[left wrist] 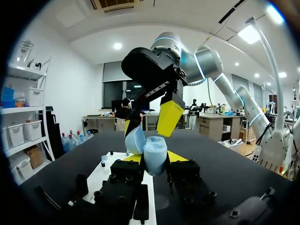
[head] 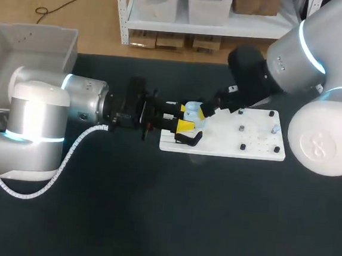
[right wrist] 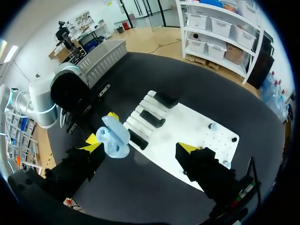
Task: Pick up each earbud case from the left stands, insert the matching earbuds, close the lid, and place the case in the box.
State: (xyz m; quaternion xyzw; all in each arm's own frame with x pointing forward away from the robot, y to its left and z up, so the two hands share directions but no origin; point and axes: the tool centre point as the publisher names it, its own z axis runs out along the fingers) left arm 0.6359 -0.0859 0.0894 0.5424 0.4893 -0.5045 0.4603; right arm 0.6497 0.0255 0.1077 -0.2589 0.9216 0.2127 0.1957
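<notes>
**Head and both wrist views: the insertion step, case held and opened.** The left pincer (head: 188, 118) reaches in over the near end of the white board (head: 256, 141). It is closed on a light-blue earbud case (left wrist: 154, 157), with 1 yellow tip on each side of the body. The case hangs above the board's edge, clear of the counter (head: 162, 223), and its lid (left wrist: 135, 139) is swung open to one side.

The right pincer (right wrist: 140, 144) hangs just above the case with its 2 fingers spread wide and nothing between them. 1 yellow tip sits close over the open mouth of the case.

At least 2 black stands sit empty at the board's near end. Pegs (head: 241, 147) stand at the far end, and 2 of them each carry a small pale-blue piece (head: 274, 130), probably an earbud. The grey box (head: 31, 44) stands well apart, at the counter's left rear corner.

*Reading:* the case is lifted and opened, so the step in hand is filling it. Whether any earbud already lies inside cannot be seen.

*Next move, as judged:* the right pincer would have to go to the pegs, take a pale-blue piece in a narrow grip and lower it squarely into the case. Meanwhile the left pincer should hold the case level with the lid clear of the path.
</notes>
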